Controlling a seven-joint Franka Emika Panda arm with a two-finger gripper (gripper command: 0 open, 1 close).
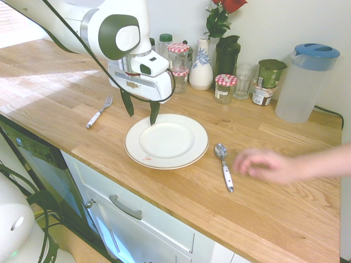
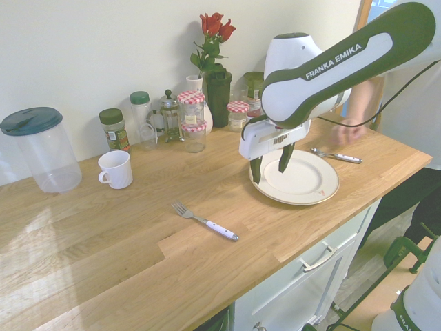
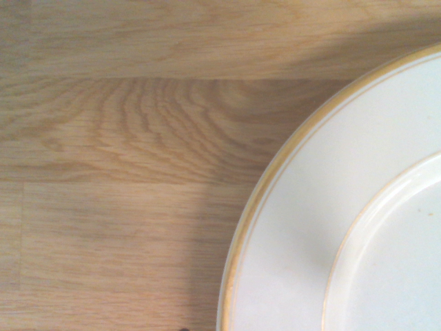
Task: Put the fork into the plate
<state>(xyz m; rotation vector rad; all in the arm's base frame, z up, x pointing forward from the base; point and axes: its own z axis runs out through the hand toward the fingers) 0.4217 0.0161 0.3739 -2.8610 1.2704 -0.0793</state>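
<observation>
Fork [image 1: 99, 112] lies flat on the wooden counter [image 1: 263, 181], well apart from the plate [image 1: 166, 141], at about nine o'clock of it in the first exterior view; we see silver tines and a slim white handle. In the second exterior view the fork [image 2: 205, 221] sits at about eight o'clock of the plate [image 2: 295, 178]. We see the plate as round, glossy white, with a thin tan-gold rim line and a small reddish mark near its edge; the wrist view shows that rim [image 3: 275, 207] curving over pale oak grain.

Our gripper [image 1: 141, 112] hangs over the plate's rim, at about ten o'clock of it in the first exterior view, fingers spread wide and holding nothing. A spoon [image 1: 223, 165] with a round metal bowl and white handle lies just beside the plate at three o'clock, and a blurred hand [image 1: 266, 165] hovers near it.

At twelve o'clock, against the wall, we see jars with red checked lids [image 1: 225, 87], a white vase [image 1: 201, 69] with red roses, and a clear plastic pitcher [image 1: 304, 82] with a blue lid. A white mug [image 2: 116, 169] shows in the second exterior view.
</observation>
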